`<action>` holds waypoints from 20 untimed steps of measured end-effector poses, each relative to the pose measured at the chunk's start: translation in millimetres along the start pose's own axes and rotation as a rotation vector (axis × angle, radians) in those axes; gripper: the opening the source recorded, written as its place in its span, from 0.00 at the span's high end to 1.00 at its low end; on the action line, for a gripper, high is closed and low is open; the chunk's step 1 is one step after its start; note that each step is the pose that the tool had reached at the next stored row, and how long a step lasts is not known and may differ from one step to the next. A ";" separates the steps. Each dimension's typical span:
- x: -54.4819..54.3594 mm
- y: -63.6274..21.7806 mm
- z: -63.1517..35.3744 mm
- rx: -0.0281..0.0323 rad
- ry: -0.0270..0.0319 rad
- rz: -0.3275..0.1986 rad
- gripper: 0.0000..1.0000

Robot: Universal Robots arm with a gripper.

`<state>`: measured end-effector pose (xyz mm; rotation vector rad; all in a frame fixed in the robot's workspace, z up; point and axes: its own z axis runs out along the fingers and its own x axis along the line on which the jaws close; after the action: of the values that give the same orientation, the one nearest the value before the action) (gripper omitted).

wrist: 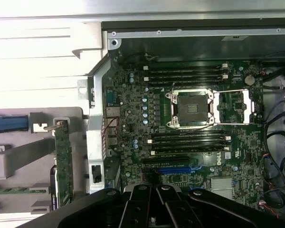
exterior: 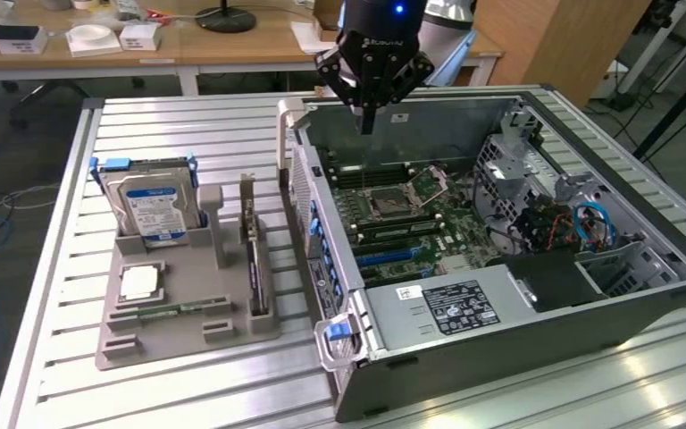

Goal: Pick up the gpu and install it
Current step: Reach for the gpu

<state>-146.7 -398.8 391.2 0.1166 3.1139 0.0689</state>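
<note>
The gpu [exterior: 255, 259] stands on edge in the grey holder [exterior: 188, 338] on the table, at the exterior view's left of the open computer case [exterior: 498, 349]. In the wrist view the gpu [wrist: 63, 164] is a thin green-edged card with a pale bracket at one end. My gripper [exterior: 367, 121] hangs above the rear part of the case, over the motherboard [exterior: 409, 214], well apart from the gpu. Its fingers [wrist: 141, 209] are shut together with nothing between them. A blue expansion slot [wrist: 178, 169] lies on the board near the gripper.
The holder also carries a silver hard drive [exterior: 153, 210] with a blue-white label, a processor [exterior: 140, 281] and a narrow green memory stick [exterior: 182, 310]. The case side wall [exterior: 307, 214] rises between holder and motherboard. Cables and a drive cage [exterior: 557, 223] fill the case's far side.
</note>
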 end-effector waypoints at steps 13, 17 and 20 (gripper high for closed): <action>8.4 -0.7 0.5 0.0000 0.0002 0.000 0.89; 10.6 -0.8 0.6 0.0000 0.0002 0.000 0.89; 12.3 -1.0 0.7 0.0000 0.0002 0.000 0.89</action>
<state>-159.0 -398.8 390.2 0.1166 3.1142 0.0689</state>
